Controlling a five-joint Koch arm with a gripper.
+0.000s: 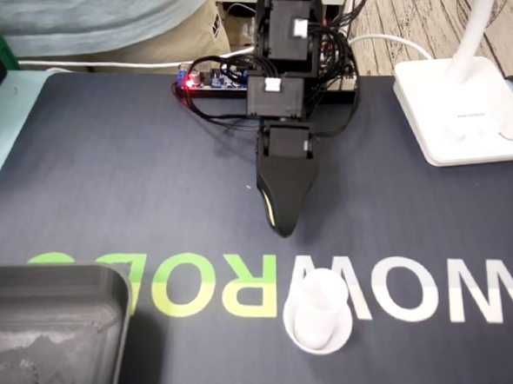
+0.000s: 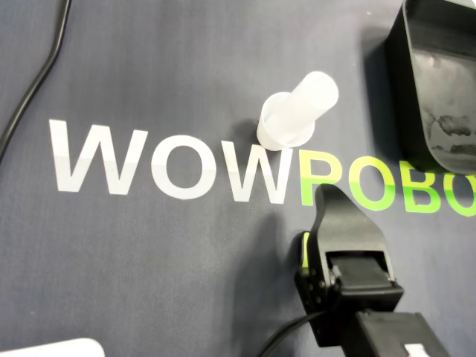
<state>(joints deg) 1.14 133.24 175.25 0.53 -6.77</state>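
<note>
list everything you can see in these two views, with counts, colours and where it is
white plastic piece: one, translucent white, upright on the mat's lettering, ahead of the gripper tip
tray: one, black, lower left in the fixed view
mat: one, dark grey, white and green letters
lamp base: one, white, right edge of the fixed view
circuit board: one, blue, red light, behind the arm
cables: several, black and white, by the arm's base
person: one, light blue top, top edge
arm: one, black, rear centre
gripper: one, black, yellow-green stripe, empty
</note>
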